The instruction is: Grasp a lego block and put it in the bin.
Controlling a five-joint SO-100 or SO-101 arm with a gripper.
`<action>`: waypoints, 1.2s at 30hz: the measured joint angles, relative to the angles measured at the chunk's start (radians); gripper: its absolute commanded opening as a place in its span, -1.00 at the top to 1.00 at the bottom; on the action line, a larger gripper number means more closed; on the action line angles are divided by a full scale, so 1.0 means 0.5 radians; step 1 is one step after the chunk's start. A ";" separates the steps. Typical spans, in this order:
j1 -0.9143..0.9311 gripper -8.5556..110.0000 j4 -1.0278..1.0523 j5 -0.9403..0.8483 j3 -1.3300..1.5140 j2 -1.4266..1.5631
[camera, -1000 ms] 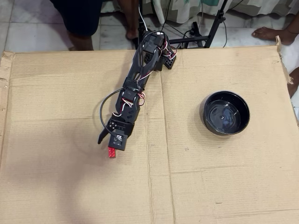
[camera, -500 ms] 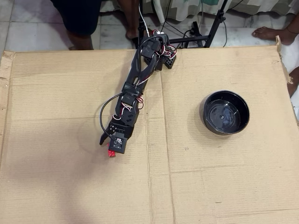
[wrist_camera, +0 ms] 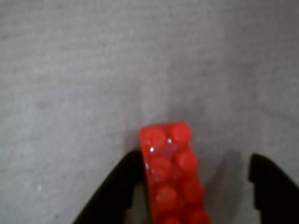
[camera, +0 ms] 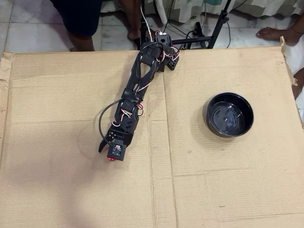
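Note:
The red lego block lies studs-up on the cardboard, filling the lower middle of the wrist view. My gripper is open around it: the left finger sits right against the block's side, and the right finger stands apart with a gap of bare cardboard between. In the overhead view the gripper is down at the left-centre of the sheet, and only a sliver of the block shows under it. The bin, a glossy black bowl, stands far to the right and is empty.
A large cardboard sheet covers the work area. The arm's base is clamped at the sheet's far edge. People's legs and stand tubes show on the floor beyond that edge.
The arm has stretched and lowered over the block. The gripper now covers most of the block in the overhead view. The block and bin have stayed put.

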 measured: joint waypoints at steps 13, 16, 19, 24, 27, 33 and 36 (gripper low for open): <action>0.003 0.86 -0.006 0.000 -0.074 -0.052; -0.003 0.86 -0.003 0.000 -0.077 -0.049; -0.025 0.86 0.025 0.000 -0.058 -0.006; -0.196 0.86 0.233 0.000 0.052 0.212; -0.328 0.86 0.337 0.083 0.123 0.396; -0.626 0.86 0.371 0.374 0.307 0.736; -0.785 0.86 0.371 0.497 0.414 0.874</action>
